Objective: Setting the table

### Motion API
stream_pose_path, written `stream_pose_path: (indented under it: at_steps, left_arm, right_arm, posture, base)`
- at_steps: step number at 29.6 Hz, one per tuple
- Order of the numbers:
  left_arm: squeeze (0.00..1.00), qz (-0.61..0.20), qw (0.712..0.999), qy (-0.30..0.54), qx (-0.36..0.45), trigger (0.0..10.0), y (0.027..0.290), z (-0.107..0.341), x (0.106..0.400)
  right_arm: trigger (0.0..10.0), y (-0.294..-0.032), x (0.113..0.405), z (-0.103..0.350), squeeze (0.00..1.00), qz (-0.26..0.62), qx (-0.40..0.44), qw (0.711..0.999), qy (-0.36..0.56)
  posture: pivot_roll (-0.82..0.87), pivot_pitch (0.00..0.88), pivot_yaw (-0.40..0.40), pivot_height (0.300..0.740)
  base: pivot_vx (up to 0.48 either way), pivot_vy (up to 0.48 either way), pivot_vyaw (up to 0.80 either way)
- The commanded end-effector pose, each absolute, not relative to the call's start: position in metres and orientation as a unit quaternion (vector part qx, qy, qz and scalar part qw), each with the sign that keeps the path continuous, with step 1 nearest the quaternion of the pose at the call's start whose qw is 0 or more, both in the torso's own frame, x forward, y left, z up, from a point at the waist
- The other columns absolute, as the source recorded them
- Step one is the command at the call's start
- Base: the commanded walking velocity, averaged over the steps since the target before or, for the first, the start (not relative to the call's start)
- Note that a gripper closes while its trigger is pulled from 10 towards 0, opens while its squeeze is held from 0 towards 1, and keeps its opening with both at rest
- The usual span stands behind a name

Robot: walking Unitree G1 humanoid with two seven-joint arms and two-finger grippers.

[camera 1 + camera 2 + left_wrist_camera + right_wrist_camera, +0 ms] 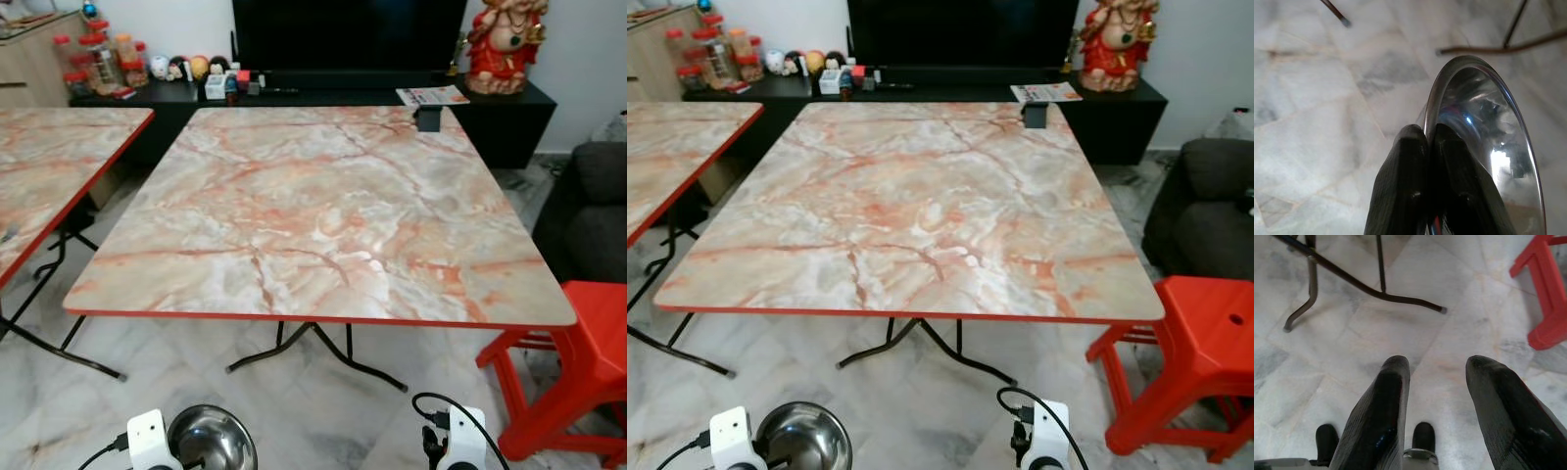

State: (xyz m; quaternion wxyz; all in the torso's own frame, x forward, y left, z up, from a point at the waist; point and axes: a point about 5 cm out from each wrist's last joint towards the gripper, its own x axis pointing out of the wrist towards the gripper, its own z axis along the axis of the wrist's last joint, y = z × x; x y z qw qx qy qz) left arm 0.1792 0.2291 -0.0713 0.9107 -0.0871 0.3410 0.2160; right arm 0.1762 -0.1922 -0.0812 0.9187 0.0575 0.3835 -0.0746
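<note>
While low before the marbled square table [323, 206], left gripper [1427, 147] pinches round steel bowl [1484, 147] by its rim. Right gripper [1437, 382] gapes, empty. Advice: lift bowl level over near edge.

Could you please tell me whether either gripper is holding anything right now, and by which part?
The left gripper holds a steel bowl, its jaws pinched on the bowl's rim. The right gripper holds nothing, with its jaws apart above the floor.

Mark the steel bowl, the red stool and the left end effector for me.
steel bowl [212, 439], left eye view, inner basin.
red stool [1205, 338], right eye view, seat top.
left end effector [1427, 134], left wrist view, between fingertips at the bowl's rim.
</note>
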Motion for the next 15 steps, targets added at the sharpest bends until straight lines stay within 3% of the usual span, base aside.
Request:
stream_pose_path:
  at_steps: [1, 9, 11, 15]
  left_arm:
    - [0.0, 0.262, 0.906, 0.321, -0.083, 10.0, 0.241, -0.068, 0.176]
    - [0.0, 0.38, 0.872, 0.303, -0.052, 10.0, 0.268, -0.068, 0.143]
    - [0.0, 0.487, 0.841, 0.229, -0.052, 10.0, 0.301, -0.05, 0.134]
    - [0.0, 0.541, 0.819, 0.184, -0.041, 10.0, 0.32, -0.036, 0.133]
  right_arm:
    - [10.0, -0.195, 0.178, -0.08, 0.0, -0.078, 0.057, 0.919, 0.383]
    - [10.0, -0.197, 0.176, -0.081, 0.0, -0.074, 0.048, 0.917, 0.39]
    - [10.0, -0.201, 0.177, -0.08, 0.0, -0.067, 0.038, 0.917, 0.392]
    - [10.0, -0.201, 0.179, -0.079, 0.0, -0.063, 0.034, 0.917, 0.391]
  posture:
    - [0.01, 0.0, -0.012, 0.74]
    - [0.02, 0.0, -0.03, 0.74]
    - [0.04, 0.0, -0.056, 0.74]
    - [0.06, 0.0, -0.071, 0.74]
  base:
    - [0.0, 0.0, 0.0]
    - [0.0, 0.0, 0.0]
    - [0.0, 0.0, 0.0]
    - [0.0, 0.0, 0.0]
